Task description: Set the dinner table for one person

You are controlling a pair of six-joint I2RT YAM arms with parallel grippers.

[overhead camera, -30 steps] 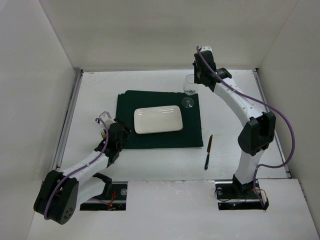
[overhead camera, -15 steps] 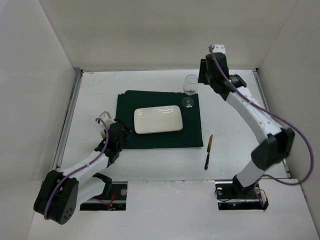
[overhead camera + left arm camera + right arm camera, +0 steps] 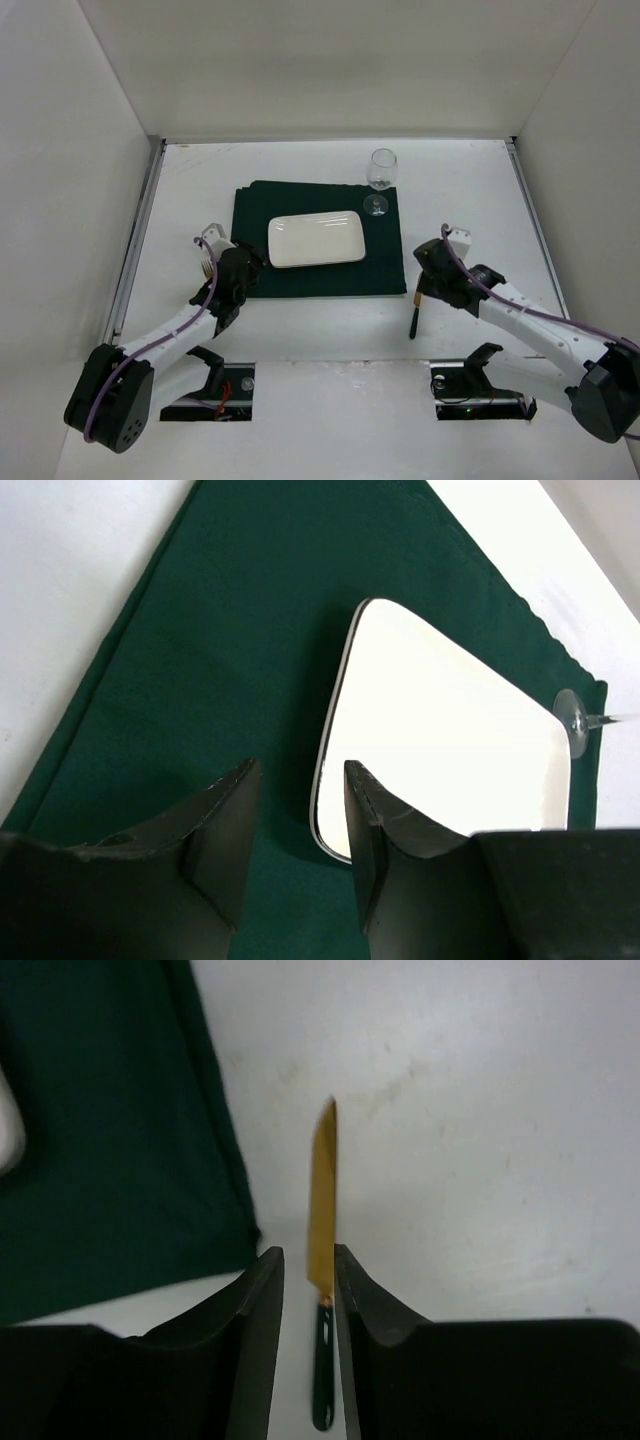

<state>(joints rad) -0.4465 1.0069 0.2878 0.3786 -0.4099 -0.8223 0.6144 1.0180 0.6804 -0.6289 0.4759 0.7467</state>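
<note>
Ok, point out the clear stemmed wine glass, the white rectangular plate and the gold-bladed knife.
Clear stemmed wine glass (image 3: 381, 167): top view, on its bowl.
White rectangular plate (image 3: 315, 239): top view, on its bare centre.
Gold-bladed knife with dark handle (image 3: 322, 1190): right wrist view, on the blade.

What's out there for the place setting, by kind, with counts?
cloth: 1
plate: 1
glass: 1
knife: 1
fork, only gold tines showing: 1
Total: 5
</note>
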